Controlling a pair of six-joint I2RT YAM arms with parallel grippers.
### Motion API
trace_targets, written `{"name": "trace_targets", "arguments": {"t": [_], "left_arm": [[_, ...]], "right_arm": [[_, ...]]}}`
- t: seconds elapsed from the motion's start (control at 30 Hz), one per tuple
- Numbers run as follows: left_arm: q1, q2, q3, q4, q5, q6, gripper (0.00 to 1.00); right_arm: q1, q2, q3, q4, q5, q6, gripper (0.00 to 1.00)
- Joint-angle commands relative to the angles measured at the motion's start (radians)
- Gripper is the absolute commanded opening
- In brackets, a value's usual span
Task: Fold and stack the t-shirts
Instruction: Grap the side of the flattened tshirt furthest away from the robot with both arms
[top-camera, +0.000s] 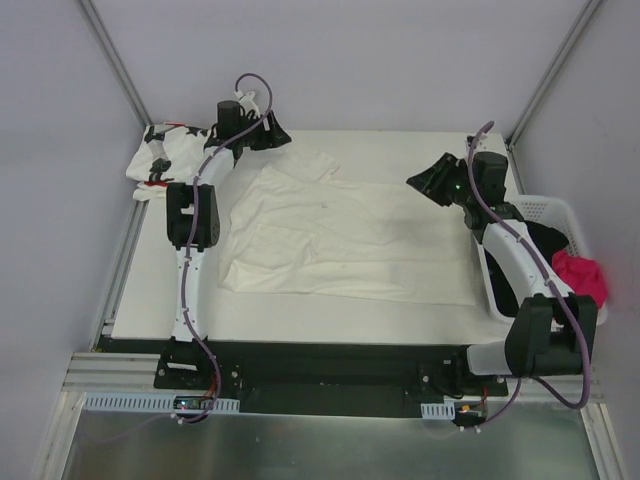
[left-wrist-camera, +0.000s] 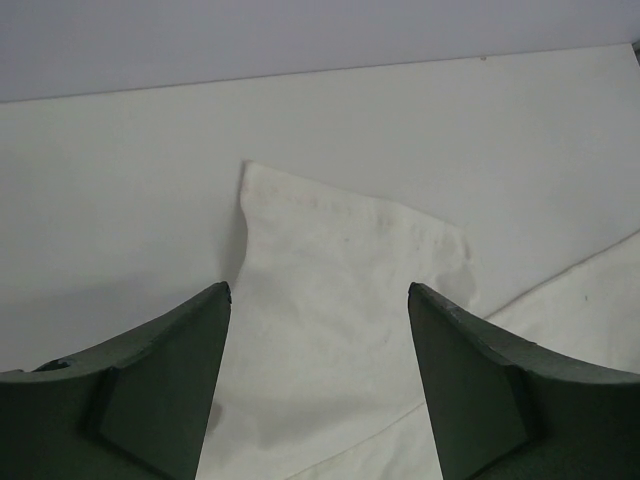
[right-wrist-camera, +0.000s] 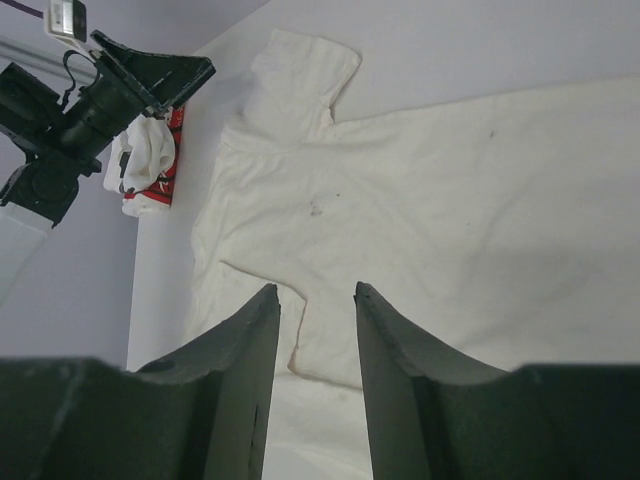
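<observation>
A large cream-white t-shirt lies spread on the white table, partly folded, with one sleeve sticking out at the far left. My left gripper hovers over that sleeve. It is open, with nothing between its fingers. A second t-shirt, white with black stars and red marks, lies bunched at the table's far left corner and also shows in the right wrist view. My right gripper hangs above the cream shirt's right part, open and holding nothing, a folded edge of the shirt below it.
A white perforated basket stands at the table's right edge, by the right arm, holding a black cloth and a pink cloth. Frame posts rise at both far corners. The left arm shows in the right wrist view.
</observation>
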Motion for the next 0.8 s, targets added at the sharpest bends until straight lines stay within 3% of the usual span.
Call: {"name": "trace_targets", "arguments": {"t": [0.0,0.77], "left_arm": [[0.0,0.032,0.065,0.027,0.028,-0.058,0.7],[0.002,0.215,0.211,0.104,0.029,-0.307,0.62]], "right_arm": [[-0.005,-0.082,-0.024,-0.012,0.019,-0.025,0.4],[-0.054,-0.178,-0.099,-0.041,0.05,-0.032,0.41]]}}
